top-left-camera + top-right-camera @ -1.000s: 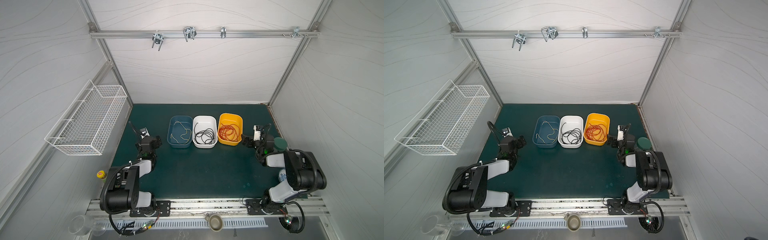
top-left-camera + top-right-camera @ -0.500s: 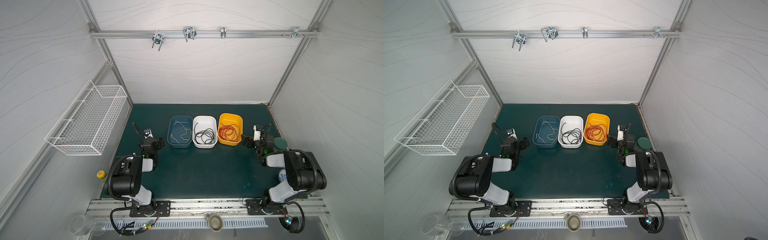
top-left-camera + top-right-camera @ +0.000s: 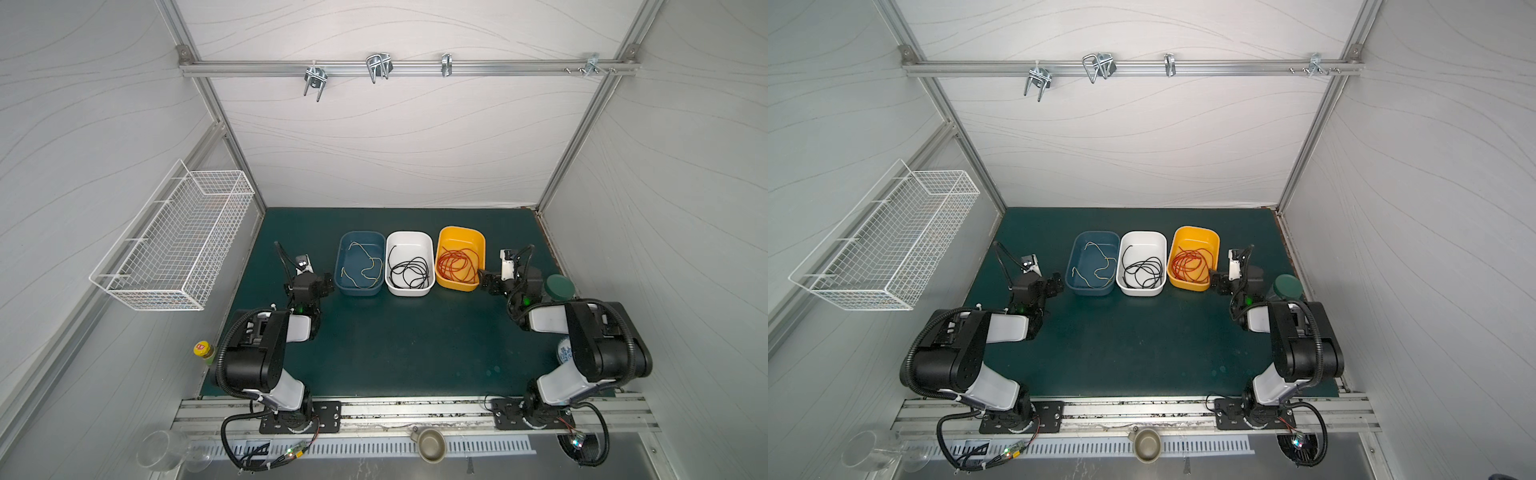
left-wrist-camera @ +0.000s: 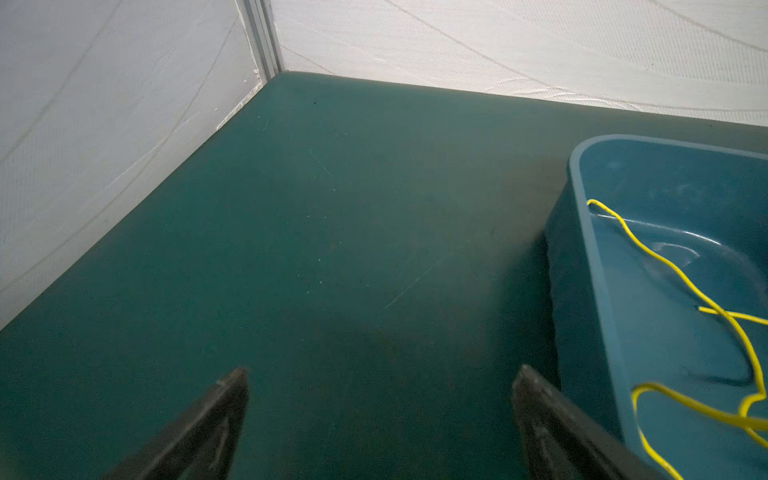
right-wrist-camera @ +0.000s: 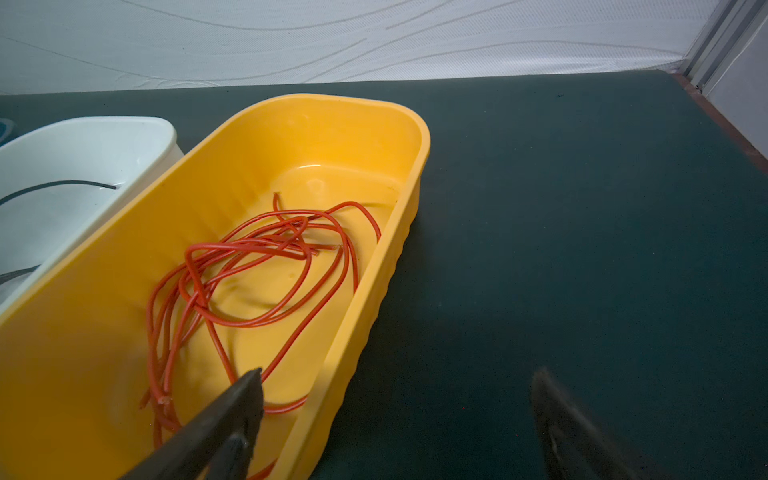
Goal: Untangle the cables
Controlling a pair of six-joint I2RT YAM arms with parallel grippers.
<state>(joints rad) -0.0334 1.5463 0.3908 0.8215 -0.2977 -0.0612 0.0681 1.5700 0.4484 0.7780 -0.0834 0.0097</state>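
Wire basket (image 3: 174, 245) on the left wall: well clear, ignore it. Left gripper (image 4: 380, 374): jaws wide apart, nothing between them, low over bare green mat (image 3: 415, 345) just beside the blue bin (image 3: 360, 291). The cables look fully separated. The pale yellow cable (image 4: 681, 277) lies alone in the blue bin, the black cable (image 3: 409, 272) in the white bin (image 3: 409, 293) and the red cable (image 5: 249, 266) in the orange bin (image 5: 374, 291). No strand crosses a rim. Judged near done, so what remains is parking. Pull each arm straight back from the bins. Right gripper (image 5: 399, 372): jaws also spread and empty, one finger showing in front of the red loops. Whether it overhangs the rim, you cannot tell, so lift before retreating. Mind the green-lidded jar (image 3: 560, 286) close behind that wrist.
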